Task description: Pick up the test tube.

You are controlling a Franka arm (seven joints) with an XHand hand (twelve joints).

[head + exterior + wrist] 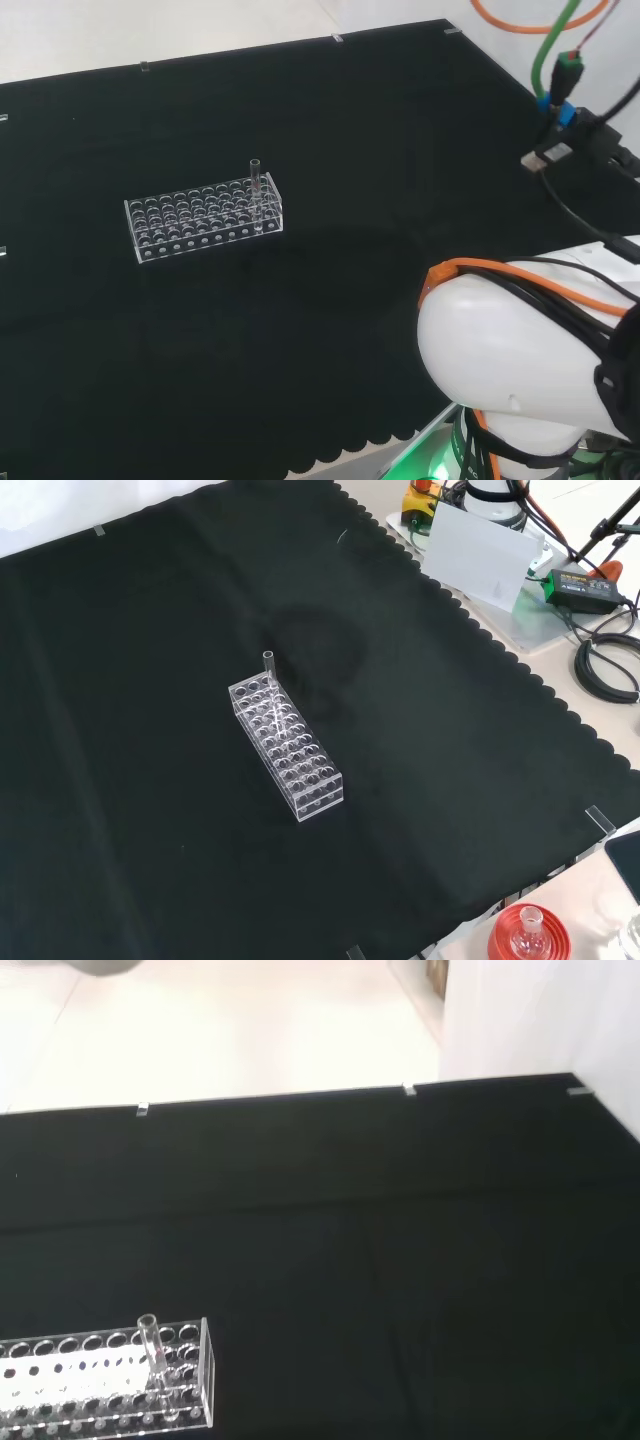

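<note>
The clear glass test tube [255, 190] stands upright near the 3 o'clock end (head view) of the clear plastic perforated rack [204, 217] on the black-clothed worktop [330, 300]; my robot hand's state I cannot tell; risk: an off-centre approach could tip the light rack.

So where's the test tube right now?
The test tube stands upright in the clear rack, near the rack's right end in the head view, its far end in the front view.
</note>
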